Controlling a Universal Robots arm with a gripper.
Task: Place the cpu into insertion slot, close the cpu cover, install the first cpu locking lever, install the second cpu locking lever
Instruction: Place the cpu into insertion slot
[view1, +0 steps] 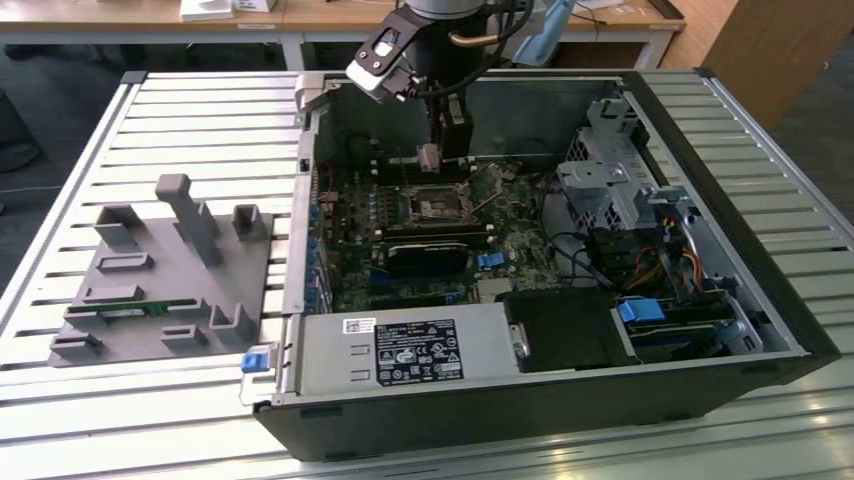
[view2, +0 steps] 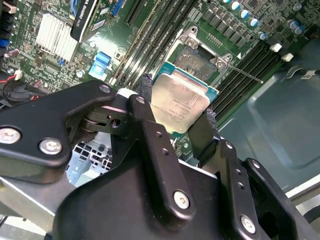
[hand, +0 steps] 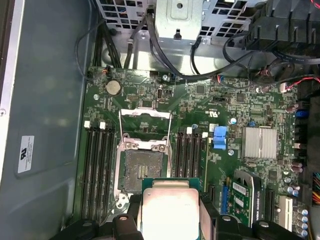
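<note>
Near the insertion slot (view2: 196, 59) in the second wrist view, cpu (view2: 181, 101) pinched in tool (view2: 178, 97)

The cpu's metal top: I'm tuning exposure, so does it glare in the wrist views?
In the first wrist view the cpu looks pale and washed out by reflected light; in the second wrist view it has only a soft sheen, markings visible, the black fingers gripping it dark.
</note>
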